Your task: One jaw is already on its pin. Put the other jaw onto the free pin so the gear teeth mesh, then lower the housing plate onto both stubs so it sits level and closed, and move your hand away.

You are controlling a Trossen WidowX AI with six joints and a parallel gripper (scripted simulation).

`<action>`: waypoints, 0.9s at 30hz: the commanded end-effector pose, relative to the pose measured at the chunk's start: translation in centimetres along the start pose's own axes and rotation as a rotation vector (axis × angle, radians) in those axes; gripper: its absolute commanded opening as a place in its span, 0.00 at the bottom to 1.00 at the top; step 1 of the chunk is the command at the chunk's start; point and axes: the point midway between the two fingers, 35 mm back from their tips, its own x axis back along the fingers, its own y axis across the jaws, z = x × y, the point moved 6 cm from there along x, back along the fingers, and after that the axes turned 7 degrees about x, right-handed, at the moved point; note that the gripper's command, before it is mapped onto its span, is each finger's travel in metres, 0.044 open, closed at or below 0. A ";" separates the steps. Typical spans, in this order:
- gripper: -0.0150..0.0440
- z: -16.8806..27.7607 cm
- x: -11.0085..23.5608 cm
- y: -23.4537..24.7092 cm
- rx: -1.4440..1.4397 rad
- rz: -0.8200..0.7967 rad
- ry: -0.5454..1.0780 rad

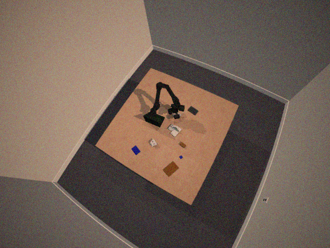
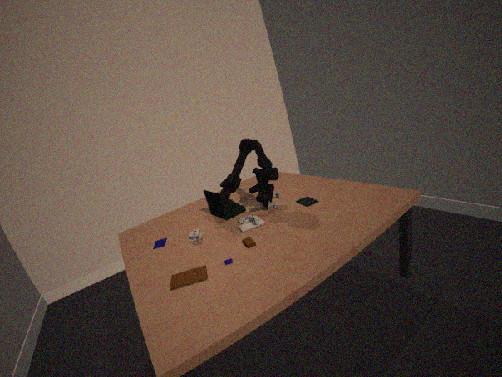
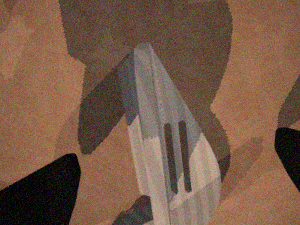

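Note:
The loose jaw (image 3: 150,159) (image 2: 275,206) is pale grey-white with two dark slots and lies on the table beyond the base plate; its lower end is cut off in the wrist view. My gripper (image 3: 178,152) (image 2: 266,206) is open and empty, low over the loose jaw, with one finger on each side of it. The white base plate (image 1: 175,133) (image 2: 248,227) carries the other jaw (image 1: 175,128) (image 2: 253,218), a grey piece; its pins are too small to make out. The housing plate (image 1: 153,142) (image 2: 195,236), small and white with dark spots, stands apart from the base plate.
A dark slab (image 1: 193,110) (image 2: 307,201) lies beyond the gripper, and a small teal piece (image 2: 277,195) is near it. A brown block (image 1: 182,145) (image 2: 248,242), a brown slab (image 1: 170,169) (image 2: 189,277) and two blue pieces (image 1: 135,150) (image 1: 181,157) lie on the near side.

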 end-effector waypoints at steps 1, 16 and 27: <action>1.00 -0.1 -0.1 0.0 -0.005 0.001 -0.001; 1.00 -0.1 -0.1 0.0 -0.005 0.001 -0.001; 0.56 0.0 -0.1 0.0 -0.001 0.001 -0.001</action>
